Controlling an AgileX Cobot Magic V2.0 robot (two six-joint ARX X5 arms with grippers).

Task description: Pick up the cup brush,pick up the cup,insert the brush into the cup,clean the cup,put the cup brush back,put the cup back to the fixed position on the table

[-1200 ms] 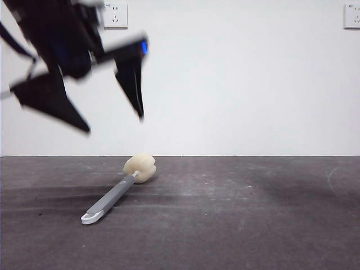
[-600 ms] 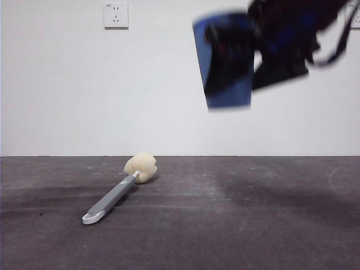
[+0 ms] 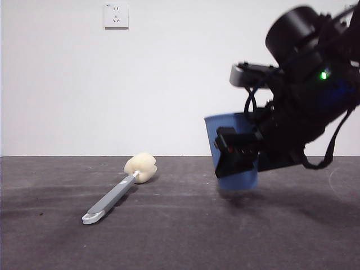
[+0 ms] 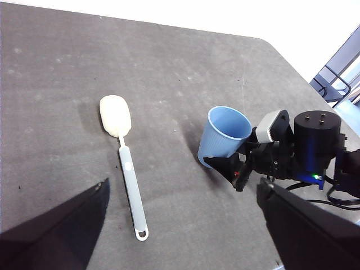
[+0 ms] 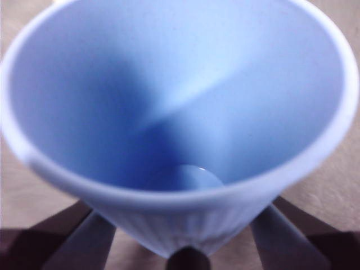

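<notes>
The cup brush [image 3: 115, 194] lies flat on the table [image 3: 180, 236] at the left, its cream sponge head [image 3: 140, 167] toward the wall and its white looped tip toward the camera. From the left wrist view the cup brush [image 4: 128, 177] is seen from high above, between the wide-apart jaws of my open left gripper [image 4: 183, 188]. My right gripper [image 3: 239, 157] is shut on the blue cup [image 3: 228, 140], low over the table at the right and slightly tilted. I cannot tell whether its base touches. The cup [image 5: 180, 112] fills the right wrist view, mouth toward the camera, empty.
A white wall with a socket [image 3: 115, 15] backs the table. The table's rounded corner and edge [image 4: 270, 48] lie beyond the cup [image 4: 225, 135] in the left wrist view. Dark bare table separates brush and cup.
The open gripper that hung at the upper left a second ago has left the front view. The right arm has come down with the cup from high up to just over the table.
</notes>
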